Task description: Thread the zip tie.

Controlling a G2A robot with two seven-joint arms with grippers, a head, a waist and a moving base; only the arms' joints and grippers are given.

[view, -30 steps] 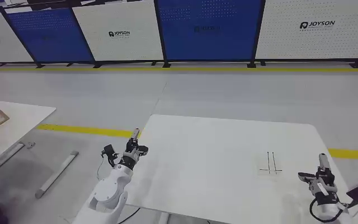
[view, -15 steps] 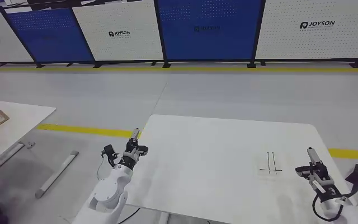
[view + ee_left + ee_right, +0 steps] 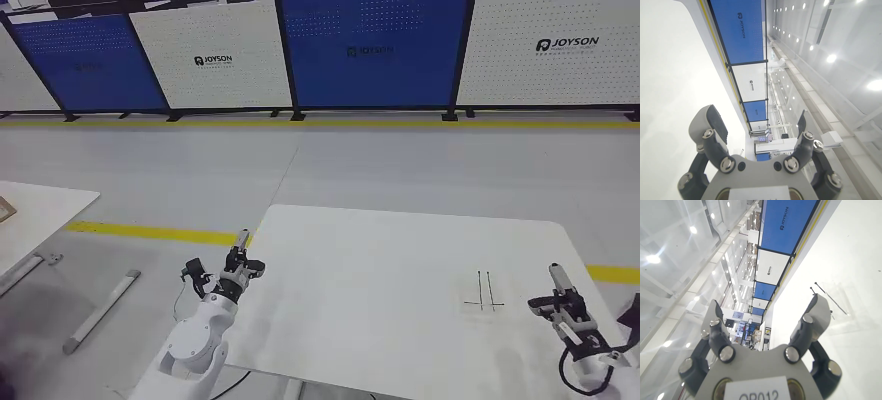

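Note:
Two thin black zip ties (image 3: 489, 289) lie side by side on the white table (image 3: 380, 300), right of its middle, on what looks like a clear plastic sheet (image 3: 838, 298). In the right wrist view the zip ties (image 3: 836, 304) are just beyond my right gripper (image 3: 765, 306), which is open and holds nothing. That right gripper (image 3: 553, 271) hovers at the table's right edge, a short way right of the ties. My left gripper (image 3: 240, 240) sits at the table's left edge, far from them. In its own view the left gripper (image 3: 759, 121) is open and holds nothing, with the ties (image 3: 742, 151) tiny in the distance.
Blue and white panel walls (image 3: 370, 50) stand behind a yellow floor line (image 3: 150, 232). Part of another white table (image 3: 40, 215) shows at the far left, across a gap of floor.
My right gripper has shifted left, inward from the table's right edge toward the zip ties, then held still. The left arm has not moved.

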